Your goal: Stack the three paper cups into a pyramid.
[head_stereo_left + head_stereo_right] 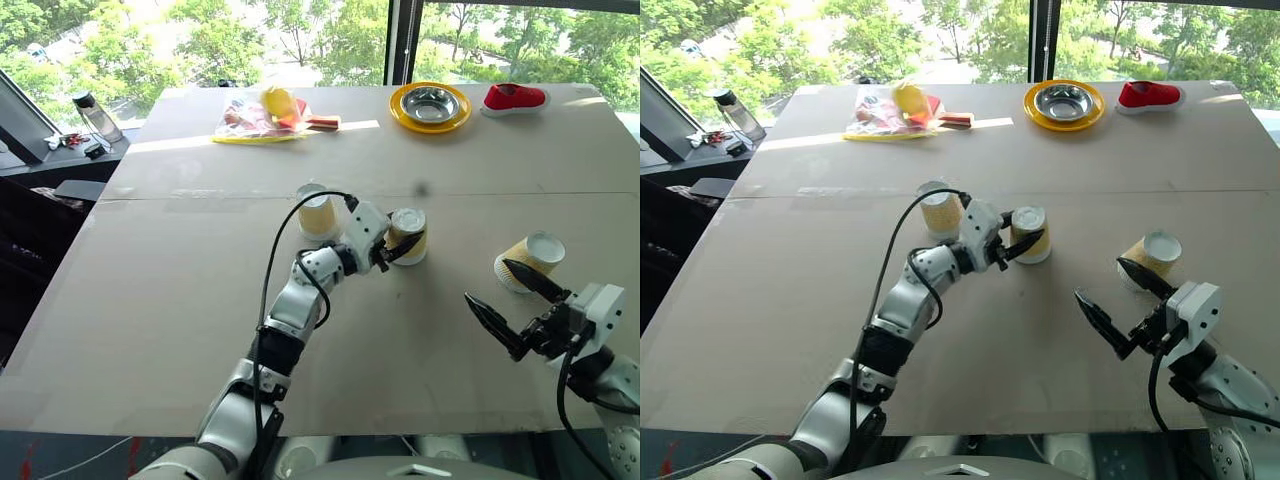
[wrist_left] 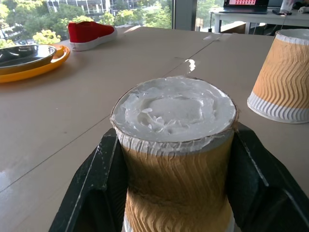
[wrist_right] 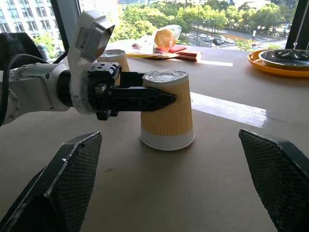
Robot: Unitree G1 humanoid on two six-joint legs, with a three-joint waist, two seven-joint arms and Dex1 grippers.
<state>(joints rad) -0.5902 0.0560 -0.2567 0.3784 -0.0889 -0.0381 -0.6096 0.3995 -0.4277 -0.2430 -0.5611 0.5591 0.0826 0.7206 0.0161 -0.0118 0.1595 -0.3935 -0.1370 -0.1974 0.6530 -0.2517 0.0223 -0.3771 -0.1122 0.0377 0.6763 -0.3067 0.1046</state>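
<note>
Firmly, left end effector (image 1: 398, 249) clamps ribbed tapered paper cup (image 1: 409, 236) — right end effector (image 1: 515, 298) gapes, empty.

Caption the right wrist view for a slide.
Left gripper clamps an upturned paper cup standing on the table.

Bare desk (image 1: 180, 300) lies open between the wide-spread right gripper (image 1: 505, 295) and the left gripper (image 1: 400, 247), whose jaws clamp the middle paper cup (image 1: 409, 236). A cup (image 1: 530, 260) stands just beyond the right jaws; an upright cup (image 1: 318, 213) stands beside the left wrist.
</note>
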